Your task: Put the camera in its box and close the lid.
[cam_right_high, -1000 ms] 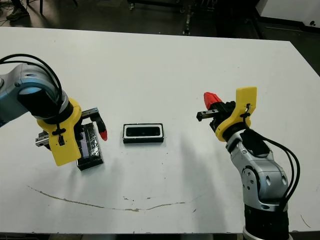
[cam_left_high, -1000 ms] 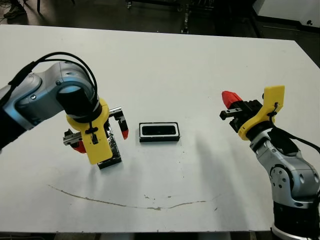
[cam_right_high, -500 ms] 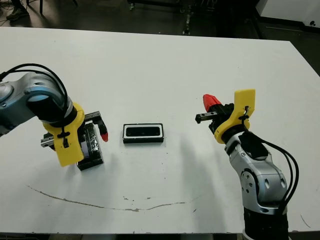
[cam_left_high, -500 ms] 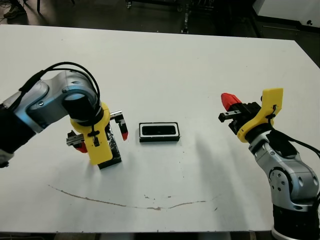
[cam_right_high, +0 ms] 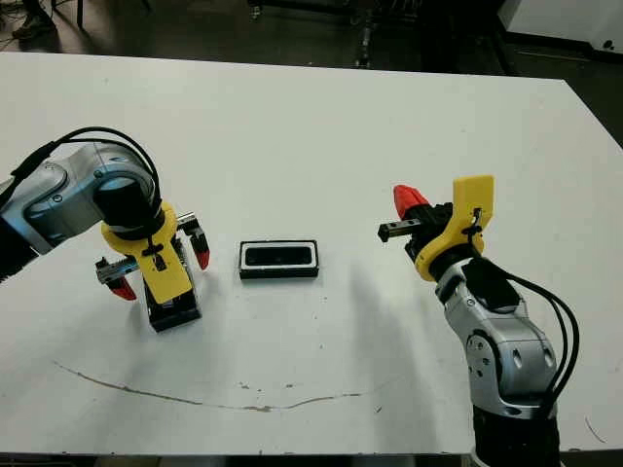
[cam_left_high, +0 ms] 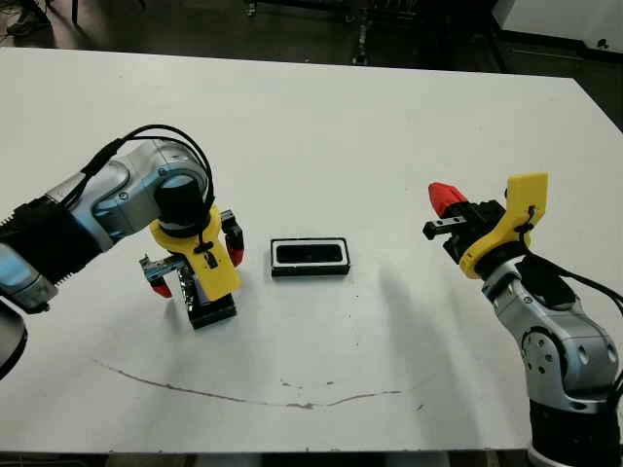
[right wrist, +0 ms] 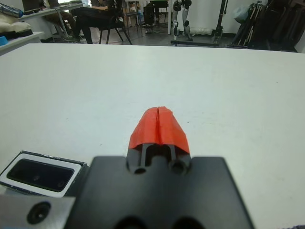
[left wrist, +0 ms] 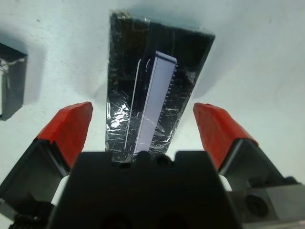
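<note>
Presently, our left gripper straddles the lid, fingers spread; our right gripper is clenched empty; box between.

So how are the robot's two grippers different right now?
The left gripper has its red fingers spread wide, one on each side of the glossy black lid lying on the table. The right gripper has its fingers pressed together and holds nothing. The left one points down at the table; the right one hangs above it, off to the side of the box. Both have yellow mounts and red tips.
</note>
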Tool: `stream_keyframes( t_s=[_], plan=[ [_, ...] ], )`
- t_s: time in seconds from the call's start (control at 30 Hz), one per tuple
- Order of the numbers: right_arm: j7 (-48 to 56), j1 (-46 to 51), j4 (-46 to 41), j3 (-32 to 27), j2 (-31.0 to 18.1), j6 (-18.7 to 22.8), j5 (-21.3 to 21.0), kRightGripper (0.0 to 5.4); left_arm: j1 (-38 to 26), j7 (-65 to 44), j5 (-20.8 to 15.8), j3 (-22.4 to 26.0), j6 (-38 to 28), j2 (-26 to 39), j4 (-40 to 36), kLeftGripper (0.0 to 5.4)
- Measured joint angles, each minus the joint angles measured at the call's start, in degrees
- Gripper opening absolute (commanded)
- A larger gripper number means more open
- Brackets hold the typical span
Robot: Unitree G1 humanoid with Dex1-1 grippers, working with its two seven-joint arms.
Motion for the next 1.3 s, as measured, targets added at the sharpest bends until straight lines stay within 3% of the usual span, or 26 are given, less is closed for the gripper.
stream_keyframes(
  t_s=[0.23, 0.37, 0.83, 1.13, 1.3],
  plan=[
    [0.0, 0.2, -0.1, 0.2, 0.1, 0.0, 0.0, 0.01, 1.2, 2.7, 1.3, 3.3, -8.8, -0.5, 3.3, 5.40],
    [-0.2, 0.3, -0.4, 0.2, 0.1, 0.0, 0.0, 0.01, 2.9, 4.0, 1.7, 5.7, -10.5, -0.5, 4.5, 5.40],
    [-0.4, 0.6, -0.8, 0.2, 0.2, 0.2, 0.0, 0.00, 6.7, 3.4, 1.5, 11.2, -13.2, -0.7, 7.0, 3.63],
    [-0.7, 0.5, -1.0, 0.2, 0.2, 0.2, 0.1, 0.00, 6.9, 0.3, 0.6, 11.6, -12.7, -1.4, 6.4, 3.63],
    [-0.9, 0.5, -1.0, 0.2, 0.2, 0.2, 0.1, 0.00, 5.4, 0.0, 0.4, 8.7, -12.7, -1.3, 5.3, 3.63]
  ],
)
